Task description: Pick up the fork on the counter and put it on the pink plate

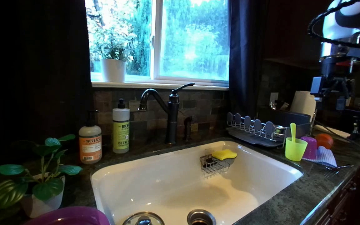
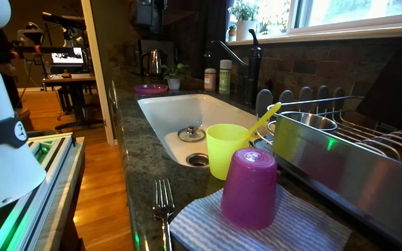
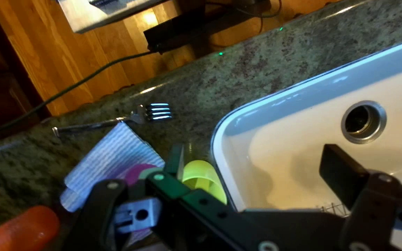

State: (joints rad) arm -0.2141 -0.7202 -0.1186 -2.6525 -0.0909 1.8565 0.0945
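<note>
The fork (image 2: pixel 164 208) lies on the dark stone counter near its front edge, beside the striped cloth. It also shows in the wrist view (image 3: pixel 138 118) and in an exterior view (image 1: pixel 334 169). The pink plate (image 2: pixel 151 91) sits at the far end of the sink by the small plant; in an exterior view only part of its purple rim (image 1: pixel 73 212) shows at the bottom edge. It is out of the wrist view. My gripper (image 3: pixel 258 165) is open and empty, its fingers wide apart. It hangs high above the counter (image 1: pixel 331 90), apart from the fork.
The white sink (image 3: pixel 222 146) lies between fork and plate. A yellow cup (image 2: pixel 223 150) with a handle sticking out, an upturned purple cup (image 2: pixel 250 191) on a striped cloth (image 2: pixel 201 223), and a dish rack (image 1: pixel 256 140) stand nearby. A black faucet (image 1: pixel 172 118) rises behind the sink.
</note>
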